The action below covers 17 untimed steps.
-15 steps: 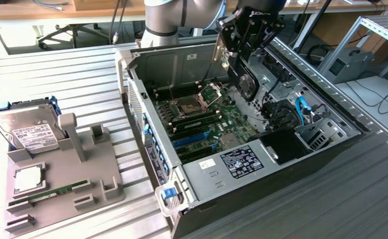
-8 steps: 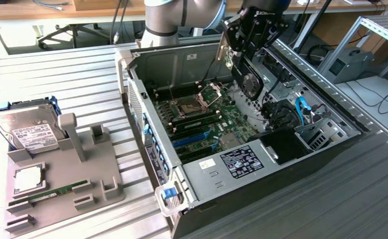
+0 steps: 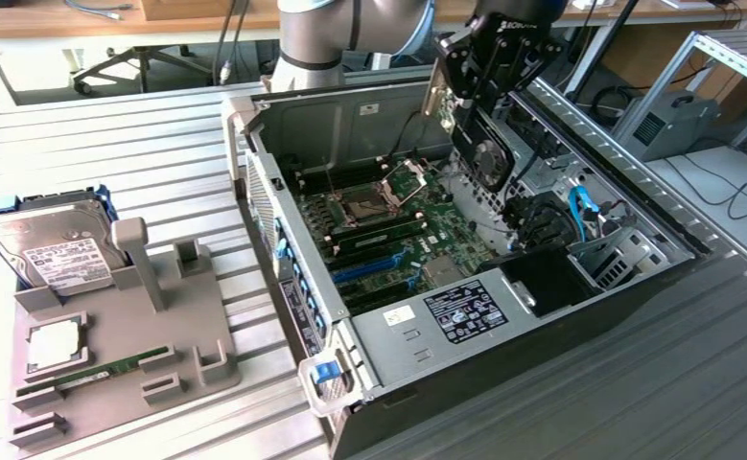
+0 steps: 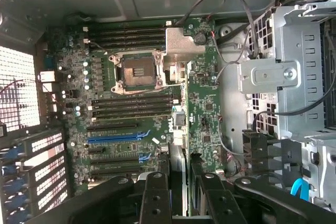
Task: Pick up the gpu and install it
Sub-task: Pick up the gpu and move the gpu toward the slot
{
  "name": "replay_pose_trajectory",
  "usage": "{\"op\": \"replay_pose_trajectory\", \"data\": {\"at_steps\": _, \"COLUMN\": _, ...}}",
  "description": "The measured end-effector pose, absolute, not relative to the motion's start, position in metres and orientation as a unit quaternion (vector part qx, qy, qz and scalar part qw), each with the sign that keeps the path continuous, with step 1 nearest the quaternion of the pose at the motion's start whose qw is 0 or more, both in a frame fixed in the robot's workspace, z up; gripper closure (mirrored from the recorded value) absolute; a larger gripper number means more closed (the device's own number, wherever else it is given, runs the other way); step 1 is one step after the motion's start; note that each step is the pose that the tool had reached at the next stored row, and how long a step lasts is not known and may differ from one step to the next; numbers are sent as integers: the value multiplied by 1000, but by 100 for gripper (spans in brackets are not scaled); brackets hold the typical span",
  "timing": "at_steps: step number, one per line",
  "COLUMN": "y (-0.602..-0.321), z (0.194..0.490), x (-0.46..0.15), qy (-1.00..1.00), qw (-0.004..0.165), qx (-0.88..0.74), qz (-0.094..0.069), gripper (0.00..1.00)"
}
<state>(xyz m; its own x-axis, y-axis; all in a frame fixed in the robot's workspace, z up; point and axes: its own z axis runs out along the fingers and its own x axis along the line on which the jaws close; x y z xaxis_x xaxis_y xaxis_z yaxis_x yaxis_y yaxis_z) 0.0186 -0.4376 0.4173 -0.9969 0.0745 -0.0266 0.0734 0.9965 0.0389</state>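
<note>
From the exterior view, the black fingers (image 3: 471,84) are clenched on the gpu (image 3: 486,153) — a dark, flat rectangular circuit card with a black cooler and round fan. It hangs on edge below them, clear of everything, above the open grey-and-black computer case (image 3: 335,125) that lies on its side on the slatted metal table (image 3: 117,172). The card sits over the far part of the case, toward the exterior view's right. The green motherboard (image 3: 386,230) with its long blue expansion slot (image 3: 370,265) lies lower and toward the exterior view's left, so the slot is well apart from the card's bottom edge and off to one side of it, not beneath it. The grey holder tray (image 3: 117,316) on the table, carrying a silver boxy hard drive (image 3: 54,244), is far from the arm.

In the wrist view, the fingers (image 4: 156,198) close on the gpu (image 4: 178,171) from both sides, and the card shows edge-on as a narrow strip between them. It points down at the motherboard (image 4: 205,108), near the silver metal drive cage (image 4: 283,72). The blue expansion slot (image 4: 118,138) lies off to the side — and the card's long axis appears to run crosswise to the slot's line, not along it. I judge that this offset and this mismatch in heading are what seating the card depends on.
</note>
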Motion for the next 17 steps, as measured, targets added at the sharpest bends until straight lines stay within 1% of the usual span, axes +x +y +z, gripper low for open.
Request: {"op": "replay_pose_trajectory", "data": {"at_steps": 17, "y": -438, "z": 417, "x": 38, "qy": 999, "qw": 14, "qx": 37, "qz": 19, "gripper": 73}}
